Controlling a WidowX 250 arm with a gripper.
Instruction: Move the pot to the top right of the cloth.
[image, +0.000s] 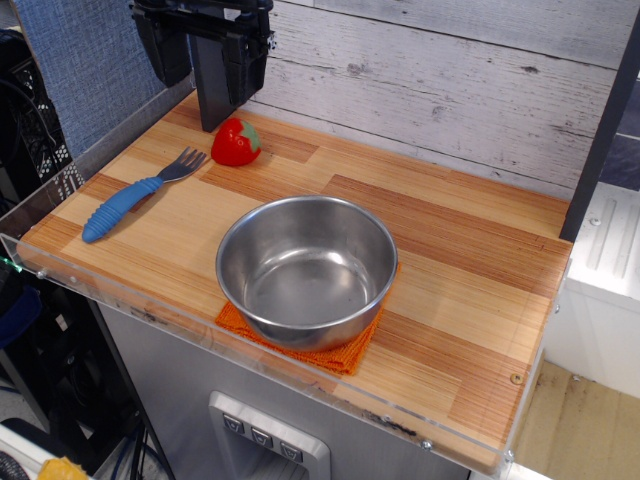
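The steel pot (306, 270) sits squarely on the orange cloth (330, 352), hiding most of it, near the tabletop's (470, 300) front edge. The pincer (215, 60) hangs well apart at the back left, above the strawberry (235, 142); it is open and holds nothing. A rim grasp on the near wall would likely lift cleanly.

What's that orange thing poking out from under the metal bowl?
A knitted orange cloth. The pot sits on it, so only the cloth's front and right edges show; the rest is covered. The pot itself looks empty.
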